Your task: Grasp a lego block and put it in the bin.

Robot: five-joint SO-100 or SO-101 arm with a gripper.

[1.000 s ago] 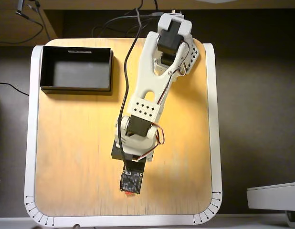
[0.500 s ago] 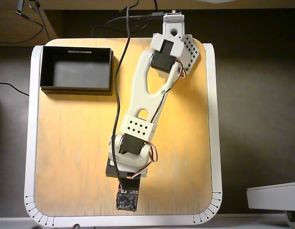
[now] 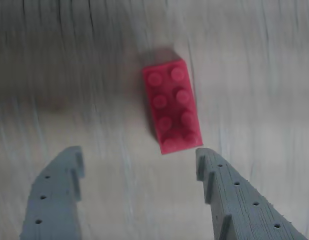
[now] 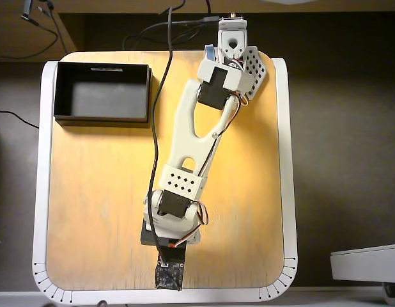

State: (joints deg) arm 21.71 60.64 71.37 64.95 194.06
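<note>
- Seen from overhead, the white arm (image 4: 196, 137) stretches from its base at the worktop's far edge down toward the near edge, its wrist and camera board low over the wood.
- The end effector (image 3: 139, 162) itself is hidden beneath the arm in the overhead view; in the wrist view its two grey fingers (image 3: 234, 195) stand wide apart, open and holding nothing.
- The block (image 3: 171, 104) lies flat on the worktop just ahead of the fingers, its near right corner close to the right fingertip; whether they touch cannot be told through the blur.
- The block is red, studs up in two rows of four, its long side running away from the camera and turned slightly to the left.
- In the overhead view the block is not visible, covered by the arm.
- The bin (image 4: 102, 93), black-walled with a dark grey floor and a small white label on its far rim, sits empty at the worktop's far left corner in the overhead view, well apart from the end effector.
- The worktop (image 4: 95, 204) is pale wood with a white border; dark flooring surrounds it, and black cables (image 4: 160, 77) trail in from the far side.
</note>
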